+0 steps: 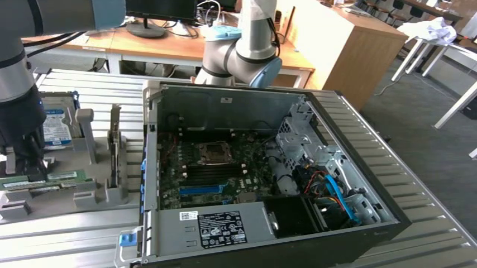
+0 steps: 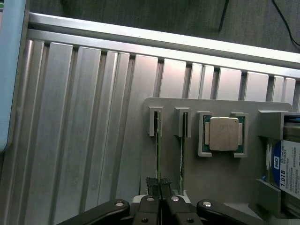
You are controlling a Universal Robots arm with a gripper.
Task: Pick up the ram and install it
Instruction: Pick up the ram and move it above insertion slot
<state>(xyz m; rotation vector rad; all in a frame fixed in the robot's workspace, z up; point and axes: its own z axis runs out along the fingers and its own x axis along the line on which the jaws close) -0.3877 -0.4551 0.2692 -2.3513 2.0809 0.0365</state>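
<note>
The ram (image 2: pixel 159 150) is a thin green stick seen edge-on, lifted out of its slot in the grey holder (image 2: pixel 211 173). My gripper (image 2: pixel 158 185) reaches down over it, and its two dark ribbed pads (image 2: pixel 152 183) are pressed together on the stick's edge. In the exterior view the gripper (image 1: pixel 26 167) hangs at the far left with the green ram (image 1: pixel 33 182) above the holder (image 1: pixel 89 195). A second stick (image 2: pixel 182 154) stands in the neighbouring slot, apart from the fingers.
A square silver processor (image 2: pixel 224 133) and a blue-labelled hard drive (image 2: pixel 290 168) sit in the same holder. The open computer case (image 1: pixel 358 167) with its motherboard (image 1: pixel 216 173) lies to the exterior view's right of the holder, on a ribbed aluminium table (image 1: pixel 417 167).
</note>
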